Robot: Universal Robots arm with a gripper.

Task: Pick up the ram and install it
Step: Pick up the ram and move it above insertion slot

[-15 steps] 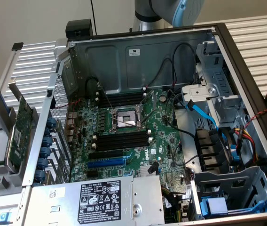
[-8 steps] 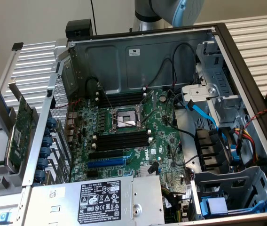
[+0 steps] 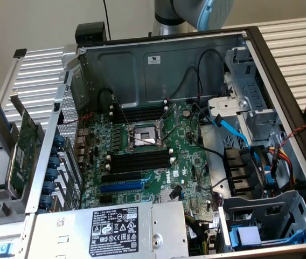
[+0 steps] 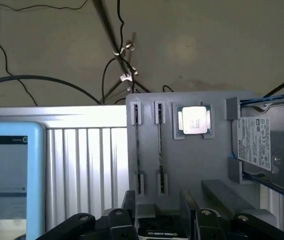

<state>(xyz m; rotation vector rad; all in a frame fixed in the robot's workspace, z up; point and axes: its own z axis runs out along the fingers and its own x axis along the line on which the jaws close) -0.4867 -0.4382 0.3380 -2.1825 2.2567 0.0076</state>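
Up high, we see the arm behind the case. Our gripper hangs by the gray tray, fingers spread wide, holding nothing. Two thin dark sticks, the ram we think, stand in tray slots beside the chip. We read "DELL" on the board.

The black end effector hangs with fingers spread above a grey moulded tray. A square silver processor chip sits in the tray's recess, near a silver hard drive. A ribbed metal surface lies alongside.
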